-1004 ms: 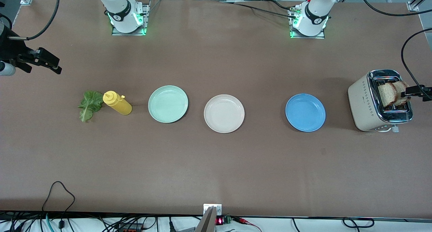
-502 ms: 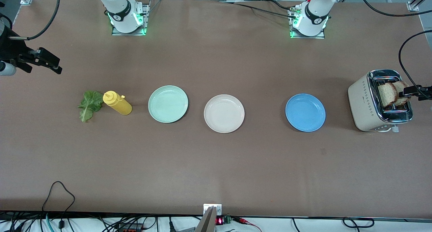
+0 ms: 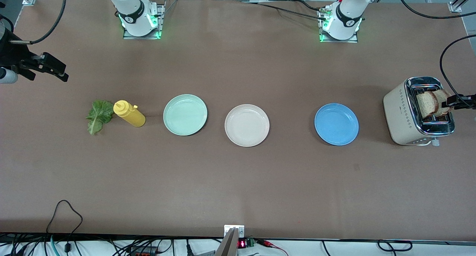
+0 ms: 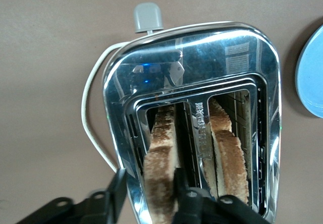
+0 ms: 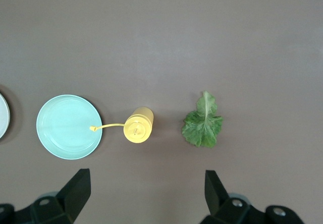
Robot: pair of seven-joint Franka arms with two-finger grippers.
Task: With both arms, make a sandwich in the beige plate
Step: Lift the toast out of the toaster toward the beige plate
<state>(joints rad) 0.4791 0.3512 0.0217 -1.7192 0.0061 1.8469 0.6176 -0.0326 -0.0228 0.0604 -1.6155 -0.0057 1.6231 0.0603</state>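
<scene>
We were only at the start of our sandwich. Our left gripper [image 4: 146,196] was down at the toaster [image 3: 403,116], at the left arm's end of the table, with its fingers closing around one bread slice [image 4: 161,158] that stood in a slot; we could not tell if the grip was tight yet. The other bread slice [image 4: 227,151] stood in the slot beside it. Our right gripper [image 5: 146,191] waited wide open, holding nothing, above the lettuce leaf [image 3: 98,115] and the yellow squeeze bottle [image 3: 129,114]. The beige plate [image 3: 247,125] sat bare between the mint-green plate [image 3: 185,114] and the blue plate [image 3: 336,124]. Both slices and the leaf had yet to reach it.
</scene>
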